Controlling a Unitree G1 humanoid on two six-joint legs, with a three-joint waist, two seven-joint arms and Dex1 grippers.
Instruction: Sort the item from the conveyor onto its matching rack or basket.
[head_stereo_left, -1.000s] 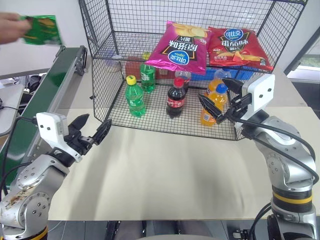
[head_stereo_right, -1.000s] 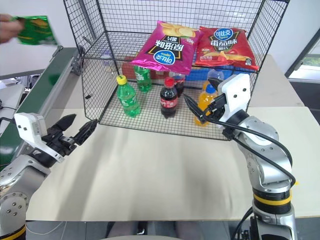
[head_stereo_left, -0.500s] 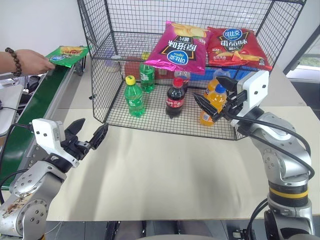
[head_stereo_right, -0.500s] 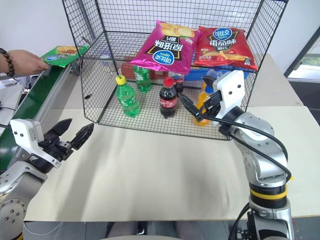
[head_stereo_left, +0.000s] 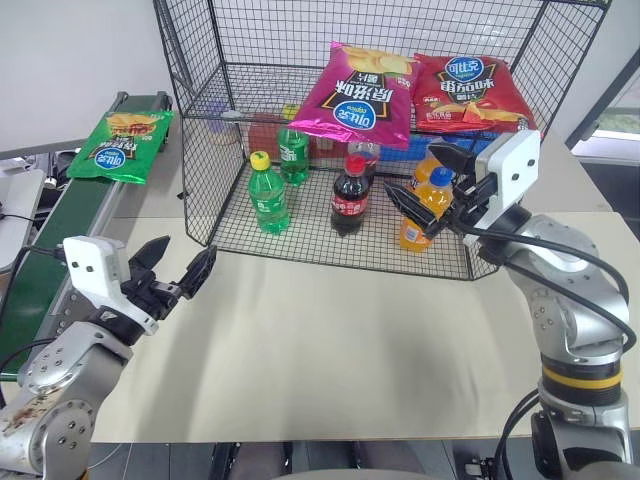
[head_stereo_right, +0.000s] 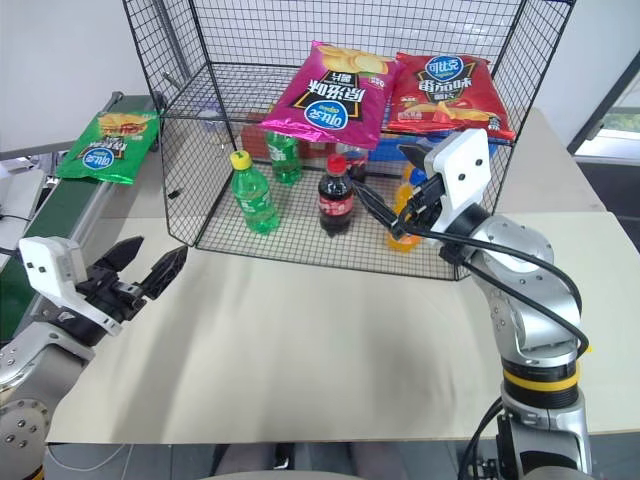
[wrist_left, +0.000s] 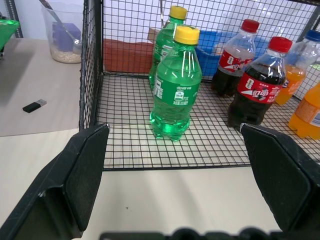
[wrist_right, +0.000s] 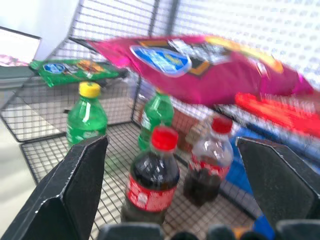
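Observation:
The item, a shiny green crisp bag (head_stereo_left: 122, 145), lies flat on the far end of the conveyor (head_stereo_left: 55, 235), a dark green belt running along the left side; the bag also appears in the right wrist view (wrist_right: 75, 70). The basket, a tall black wire-mesh cage (head_stereo_left: 197, 170), stands at the back of the table. My left gripper (head_stereo_left: 185, 255) hovers open and empty above the table's left part, short of the cage's front left corner. In front of the cage's right side my right gripper (head_stereo_left: 412, 172) is raised, open and empty.
A magenta bag (head_stereo_left: 362, 95) and a red bag (head_stereo_left: 468, 92) lie on the cage's upper shelf. Green (head_stereo_left: 270, 193), cola (head_stereo_left: 350, 195) and orange (head_stereo_left: 420, 215) bottles stand on its floor. The beige tabletop (head_stereo_left: 330, 340) spreads before the cage.
A person's hand brought the green bag down, laid it on the conveyor and withdrew out of view. Both grippers stayed about where they were, still open.

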